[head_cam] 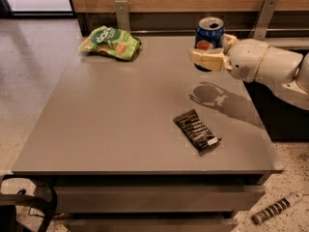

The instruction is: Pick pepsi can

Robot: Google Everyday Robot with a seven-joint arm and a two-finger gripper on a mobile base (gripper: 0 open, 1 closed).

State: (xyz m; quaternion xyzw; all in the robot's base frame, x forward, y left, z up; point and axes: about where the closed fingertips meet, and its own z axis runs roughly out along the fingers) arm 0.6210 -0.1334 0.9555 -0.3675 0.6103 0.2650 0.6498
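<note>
The pepsi can (209, 37) is dark blue with a silver top and a red-white-blue logo. It stands upright in my gripper (212, 52), lifted clear of the grey table (120, 120), with its shadow on the tabletop below. My gripper reaches in from the right on a white arm (270, 66), and its cream fingers (206, 60) are shut around the can's lower half.
A green snack bag (110, 42) lies at the table's far left. A flat black wrapped bar (196, 129) lies near the front right. A wooden wall with metal brackets runs behind the table. A black object sits at the lower left by the floor.
</note>
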